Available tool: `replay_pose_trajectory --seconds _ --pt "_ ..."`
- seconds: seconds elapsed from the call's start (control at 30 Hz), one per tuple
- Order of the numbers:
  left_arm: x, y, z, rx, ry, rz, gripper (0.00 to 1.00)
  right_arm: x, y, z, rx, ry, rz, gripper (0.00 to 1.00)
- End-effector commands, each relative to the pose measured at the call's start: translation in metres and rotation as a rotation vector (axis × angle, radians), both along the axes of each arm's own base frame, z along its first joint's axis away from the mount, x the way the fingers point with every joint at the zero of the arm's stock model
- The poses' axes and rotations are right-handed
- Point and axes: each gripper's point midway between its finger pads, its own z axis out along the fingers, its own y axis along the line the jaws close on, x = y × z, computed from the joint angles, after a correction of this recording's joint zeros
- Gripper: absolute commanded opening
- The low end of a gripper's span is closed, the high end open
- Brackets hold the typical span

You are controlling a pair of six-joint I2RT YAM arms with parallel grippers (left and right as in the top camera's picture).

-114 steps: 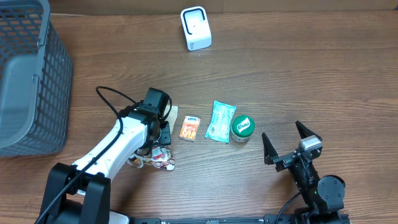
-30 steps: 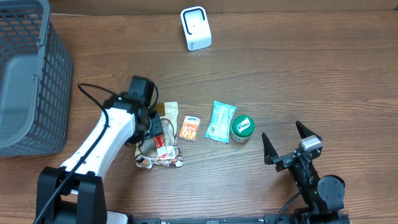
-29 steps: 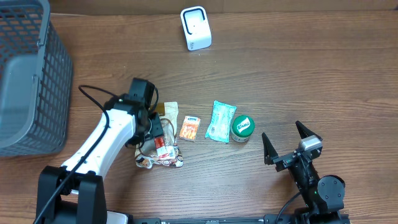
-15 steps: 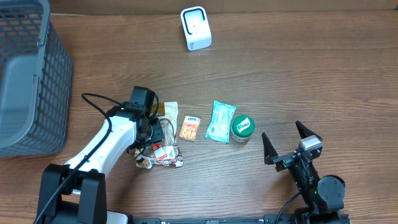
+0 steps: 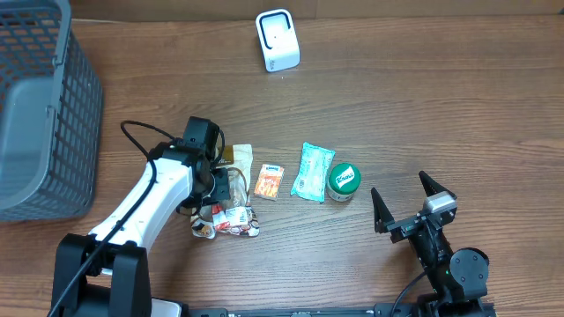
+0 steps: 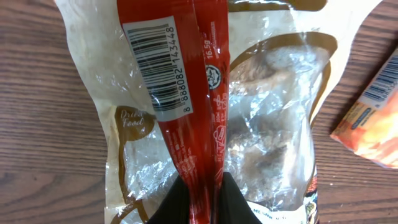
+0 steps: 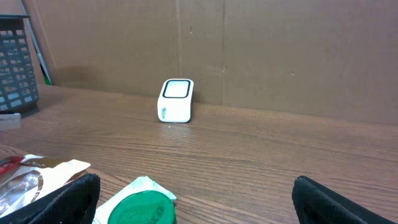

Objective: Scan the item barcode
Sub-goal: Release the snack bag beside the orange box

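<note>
Tightly, left claw (image 6: 202, 188) on red sachet (image 6: 268, 134)

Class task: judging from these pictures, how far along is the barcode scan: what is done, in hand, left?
Done: left gripper shut on the red sachet, beside its white barcode label. In hand: that grip, far from the small white scanner. Left: presenting the label to the scanner; right gripper open, holding nothing.

An orange packet (image 5: 270, 180) lies flat just to the right of the left gripper (image 5: 226, 192). Farther right come a pale green packet (image 5: 312, 172) and, just beside that, a green-lidded jar (image 5: 343, 180). A grey basket (image 5: 53, 132) stands well off to the gripper's left on the wooden table (image 5: 423, 106).
</note>
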Motion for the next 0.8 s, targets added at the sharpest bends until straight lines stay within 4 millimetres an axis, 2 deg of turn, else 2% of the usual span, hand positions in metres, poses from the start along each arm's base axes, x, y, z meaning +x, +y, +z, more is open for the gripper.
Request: replay_pose_trajectory --seconds 0.0,0.37,0.67,0.73,0.77 --pt "0.004 -0.002 0.006 -0.006 -0.016 -0.055 0.09 0.001 -0.002 -0.002 0.003 -0.002 -0.008 1.00" --pt "0.005 0.009 0.003 0.064 -0.029 -0.094 0.09 0.001 -0.002 -0.002 0.003 -0.002 -0.008 1.00" --pt "0.001 0.010 -0.011 0.063 -0.038 -0.093 0.08 0.001 -0.002 -0.002 0.003 -0.002 -0.008 1.00" --pt "0.003 0.010 -0.011 0.061 -0.044 -0.093 0.11 0.001 -0.002 -0.002 0.003 -0.002 -0.008 1.00" --pt "0.003 0.010 -0.011 0.061 -0.045 -0.092 0.21 0.001 -0.002 -0.002 0.003 -0.002 -0.008 1.00"
